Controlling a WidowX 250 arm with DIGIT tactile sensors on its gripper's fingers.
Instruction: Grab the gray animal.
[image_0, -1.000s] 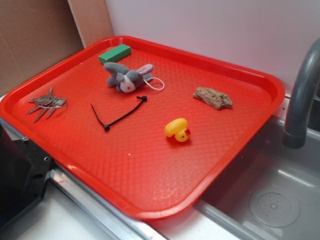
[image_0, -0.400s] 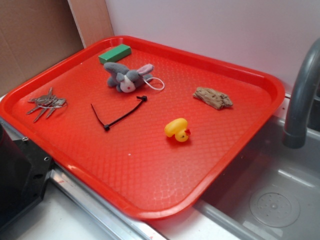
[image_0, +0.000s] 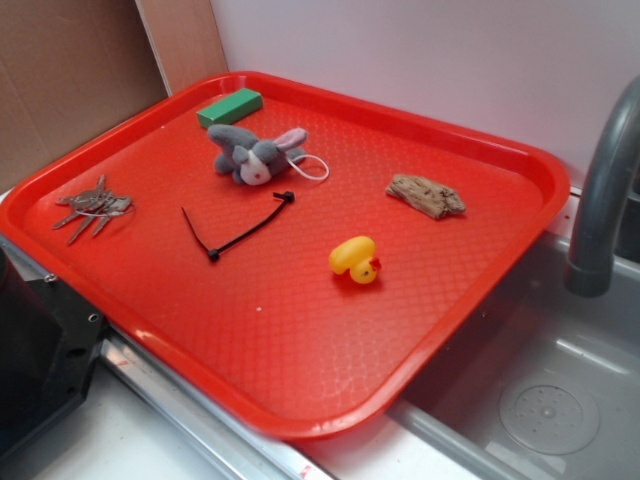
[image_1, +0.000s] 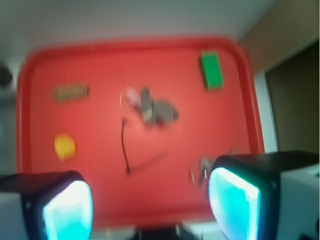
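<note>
Gripper (image_1: 150, 210): fingers wide apart, nothing between them, high above the red tray (image_0: 300, 330), touching nothing. No legible writing or labels; the wrist view is blurred. Gray animal (image_0: 255, 155) lies on its side in the tray's far part, its white string loop toward the wood piece (image_0: 426, 195). Just behind it sits a green block (image_0: 229, 107); in front, apart, a black zip tie (image_0: 240, 235). The yellow duck (image_0: 355, 259) and metal bundle (image_0: 92, 209) lie well apart.

No text, label, brand, number or sign could be read anywhere in either view, neither on the tray (image_0: 520, 160) nor on anything lying on it
</note>
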